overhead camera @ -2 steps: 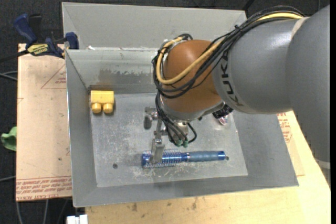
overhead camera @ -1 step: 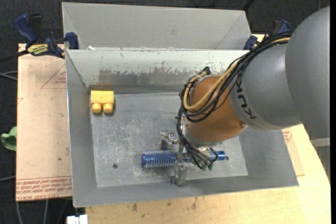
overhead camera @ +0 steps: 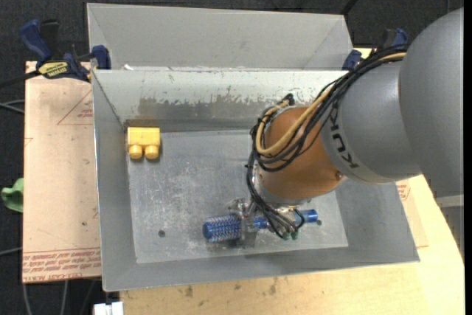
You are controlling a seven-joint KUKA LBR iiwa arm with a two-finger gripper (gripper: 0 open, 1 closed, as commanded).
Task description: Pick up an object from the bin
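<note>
A blue hairbrush lies near the front wall of the bin, its round bristled head (overhead camera: 221, 230) pointing left and its handle running right to a blue tip. My gripper (overhead camera: 252, 220) is low over the brush, right where the head meets the handle, and it hides the middle of the handle. Whether it touches the brush I cannot tell. A yellow block (overhead camera: 143, 142) with two round knobs sits on its own in the far left corner of the bin floor, well away from the gripper.
The arm with its orange cover and looped cables reaches in from the right and hangs over the right half of the bin floor, hiding what lies under it. The bin's sloping walls stand close behind the brush at the front.
</note>
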